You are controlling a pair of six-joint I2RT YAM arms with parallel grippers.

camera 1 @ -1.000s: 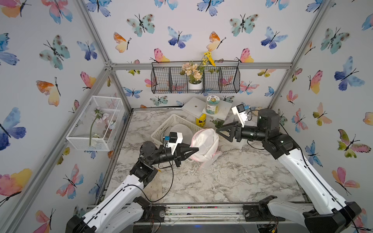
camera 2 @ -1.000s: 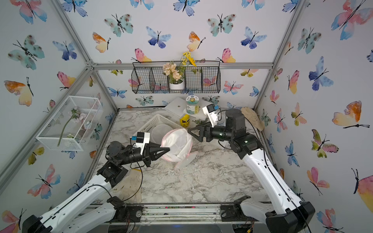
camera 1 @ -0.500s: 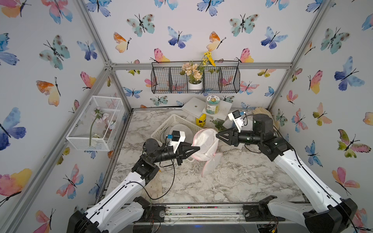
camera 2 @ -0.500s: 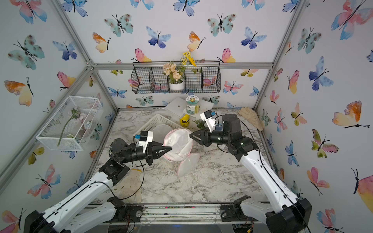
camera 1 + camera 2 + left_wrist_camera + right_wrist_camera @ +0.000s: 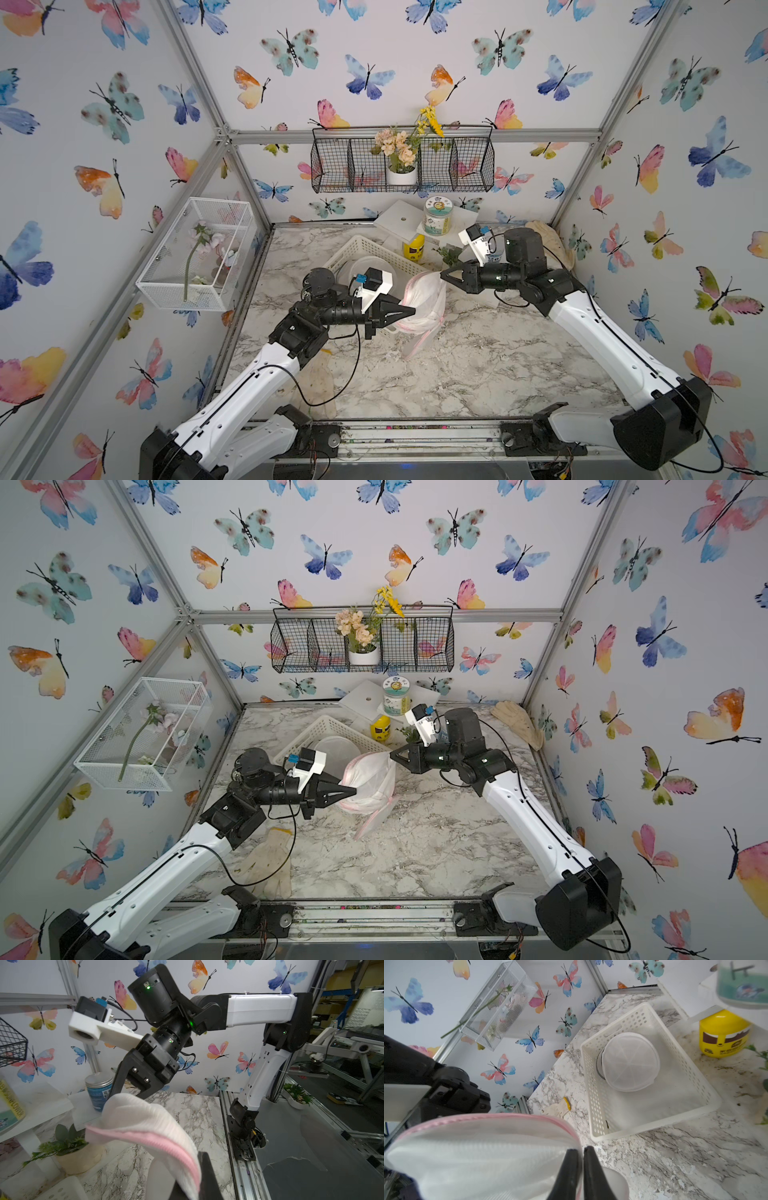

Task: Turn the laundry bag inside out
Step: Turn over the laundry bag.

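1. the laundry bag (image 5: 424, 297), white mesh with pink trim, hangs above the marble table (image 5: 478, 365) in both top views, stretched between the two arms.
2. the left pincer (image 5: 409, 311) is clamped tight on the bag's front rim; in the left wrist view the pink edge runs into it.
3. the right pincer (image 5: 443, 274) is pinched narrow on the bag's back rim, with the trim caught between its fingers (image 5: 571, 1165).
4. a loose tail of the bag droops toward the table.
5. behind the bag sits a white perforated basket (image 5: 374, 249), with a yellow jar (image 5: 413, 249) just beside it.
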